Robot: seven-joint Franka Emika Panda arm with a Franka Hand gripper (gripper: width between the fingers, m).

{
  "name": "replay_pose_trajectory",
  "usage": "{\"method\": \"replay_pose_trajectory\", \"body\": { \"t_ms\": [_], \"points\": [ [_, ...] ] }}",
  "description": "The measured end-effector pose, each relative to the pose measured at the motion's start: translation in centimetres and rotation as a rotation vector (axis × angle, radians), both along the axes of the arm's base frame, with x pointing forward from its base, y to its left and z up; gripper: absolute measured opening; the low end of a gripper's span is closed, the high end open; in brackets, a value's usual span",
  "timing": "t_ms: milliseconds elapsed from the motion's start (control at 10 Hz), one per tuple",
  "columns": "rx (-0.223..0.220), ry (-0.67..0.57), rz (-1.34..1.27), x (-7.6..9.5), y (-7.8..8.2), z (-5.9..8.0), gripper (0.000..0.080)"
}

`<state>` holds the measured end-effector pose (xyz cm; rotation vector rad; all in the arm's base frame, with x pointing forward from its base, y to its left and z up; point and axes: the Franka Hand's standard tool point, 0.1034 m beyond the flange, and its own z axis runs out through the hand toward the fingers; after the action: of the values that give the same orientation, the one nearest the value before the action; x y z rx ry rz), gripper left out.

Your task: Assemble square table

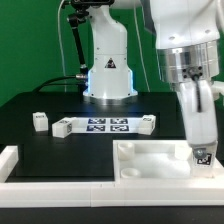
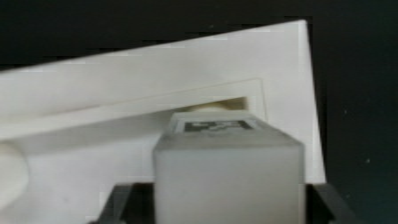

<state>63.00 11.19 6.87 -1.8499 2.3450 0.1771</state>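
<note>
Gripper (image 2: 226, 207) is clamped on a leg (image 2: 222, 170); the wrist view shows it plainly, a dark finger (image 2: 121, 205) on each side of the pale block, pressed to its flanks; the tagged end of the leg points away from the hand.

In the exterior view the arm (image 1: 190, 45) hangs at the right, the leg upright beneath it, tag end down; that end sits over the near corner of the top (image 1: 150, 165) on the exterior view's right. Whether it touches the top, I cannot tell.

The top lies flat on the black table (image 1: 60, 105), near edge, recess and raised rim facing up; from the wrist, the leg's end covers a corner of that recess, with a small pale spot showing just past it.

Further back lies the marker board (image 1: 105, 125), flat; a loose leg (image 1: 148, 123) just beside its end on the exterior view's right; a second loose leg (image 1: 62, 127) just beside the other end; a third loose leg (image 1: 40, 121) a little further out. All three are well apart from the top.

A white rail (image 1: 10, 160) runs along the near edge, at the exterior view's left.
</note>
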Motion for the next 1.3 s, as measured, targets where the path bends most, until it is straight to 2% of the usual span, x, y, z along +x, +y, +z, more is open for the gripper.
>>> {"method": "replay_pose_trajectory", "body": {
  "t_ms": [200, 400, 500, 600, 700, 800, 900, 1200, 1300],
  "points": [
    [-0.001, 0.013, -0.122, 0.0, -0.1, 0.1, 0.029],
    [-0.012, 0.002, -0.033, -0.1, 0.0, 0.0, 0.029],
    [-0.033, -0.037, 0.191, 0.1, 0.5, 0.2, 0.047],
    [-0.037, -0.063, 0.327, 0.1, 0.7, 0.2, 0.0586],
    [-0.038, -0.07, 0.367, 0.1, 0.6, 0.2, 0.0586],
    [-0.042, -0.084, 0.446, 0.1, 0.6, 0.2, 0.0636],
    [-0.044, -0.092, 0.496, 0.1, 0.6, 0.2, 0.0646],
    [-0.108, -0.145, 1.008, 0.3, 0.8, 0.5, 0.0648],
    [-0.116, -0.166, 1.166, 0.3, 1.0, 0.5, 0.0648]
  ]
}}
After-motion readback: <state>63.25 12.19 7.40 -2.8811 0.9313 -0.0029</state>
